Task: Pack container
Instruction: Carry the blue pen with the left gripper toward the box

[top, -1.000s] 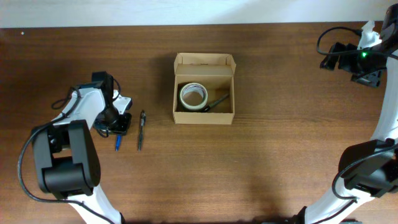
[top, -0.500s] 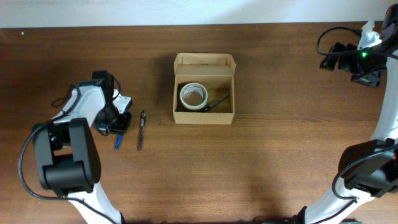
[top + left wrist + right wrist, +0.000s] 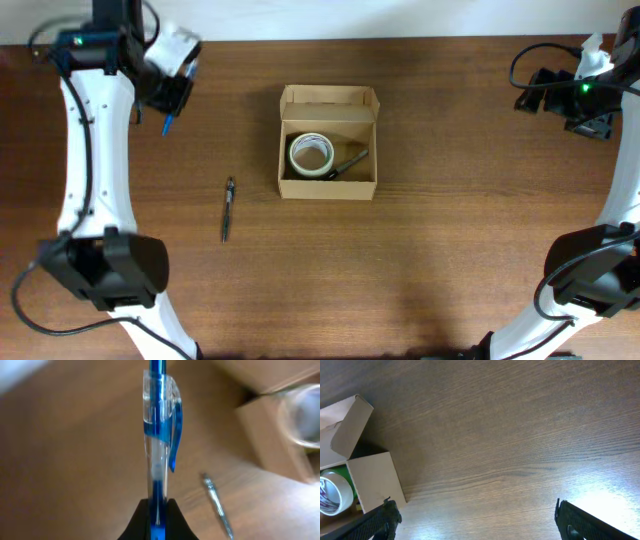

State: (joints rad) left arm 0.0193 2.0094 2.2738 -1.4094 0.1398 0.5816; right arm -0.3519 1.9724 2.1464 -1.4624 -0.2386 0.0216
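Left jaws are clamped on the lower end of a blue pen (image 3: pixel 159 435). The pen runs straight up the wrist view with its clip facing right. In the overhead view the left arm (image 3: pixel 95 150) reaches to the far-left corner of the table (image 3: pixel 450 260), with the jaws close to the far edge. Right jaws are spread wide: the fingers (image 3: pixel 382 522) sit at the two lower corners of the wrist view with only table wood between them. They are parked at the far-right corner, also close to the far edge. The container (image 3: pixel 328 188) sits mid-table, a bit toward the far side, roughly between the two sets of jaws and well apart from both. Its long axis runs left-right, parallel to the far edge, and its opening faces up. The lid flap is open, hinged on the far side and leaning back toward that edge. From the left jaws the container lies off to the right, blurred in that wrist view; from the right jaws it shows at the left edge of the frame. Inside, a tape roll (image 3: pixel 311 154) lies flat in the left half, with a dark pen-shaped item (image 3: pixel 350 162) lying diagonally beside it. A grey pen (image 3: pixel 227 208) lies on the table left of the container, apart from it, with its long axis running near-far. There is wide bare wood in front of the container and to its right, and only a narrow strip between the flap and the far edge.
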